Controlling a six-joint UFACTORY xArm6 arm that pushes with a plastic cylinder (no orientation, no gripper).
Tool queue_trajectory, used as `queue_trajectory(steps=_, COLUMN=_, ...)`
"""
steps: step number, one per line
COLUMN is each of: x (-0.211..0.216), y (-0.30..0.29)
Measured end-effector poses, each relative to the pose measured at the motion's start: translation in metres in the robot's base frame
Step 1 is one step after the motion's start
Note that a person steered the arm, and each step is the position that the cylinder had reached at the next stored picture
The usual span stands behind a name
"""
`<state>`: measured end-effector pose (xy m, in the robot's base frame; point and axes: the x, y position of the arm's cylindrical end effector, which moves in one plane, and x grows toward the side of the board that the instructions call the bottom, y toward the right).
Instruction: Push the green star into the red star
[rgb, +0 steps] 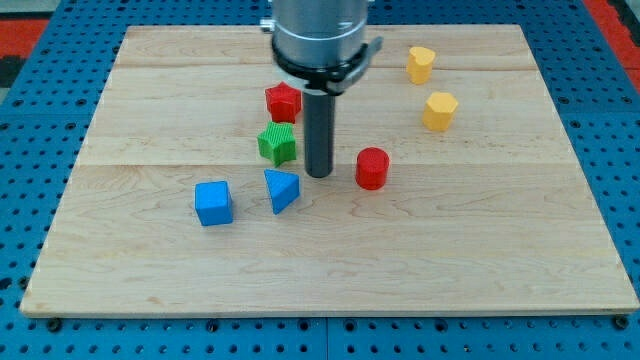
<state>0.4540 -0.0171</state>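
The green star (277, 144) lies on the wooden board, just left of centre. The red star (283, 101) sits right above it, towards the view's top, with a small gap between them. My tip (319, 174) rests on the board to the right of the green star and slightly below it, close to it but apart. The rod rises from there to the arm's grey body at the view's top, which stands just right of the red star.
A red cylinder (372, 167) stands just right of my tip. A blue triangle (282, 189) and a blue cube (213, 202) lie below the green star. Two yellow blocks (421, 63) (439, 110) sit at the upper right. The wooden board (480, 250) ends in blue pegboard.
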Motion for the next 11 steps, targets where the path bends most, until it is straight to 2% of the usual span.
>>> queue_trajectory(steps=1, x=-0.003, y=-0.049)
queue_trajectory(steps=3, x=-0.042, y=-0.067)
queue_trajectory(steps=4, x=-0.049, y=-0.117)
queue_trajectory(steps=5, x=-0.085, y=-0.104)
queue_trajectory(steps=7, x=-0.046, y=-0.077)
queue_trajectory(steps=8, x=-0.046, y=-0.038)
queue_trajectory(steps=9, x=-0.045, y=-0.044)
queue_trajectory(steps=10, x=-0.073, y=-0.086)
queue_trajectory(steps=11, x=-0.084, y=-0.083)
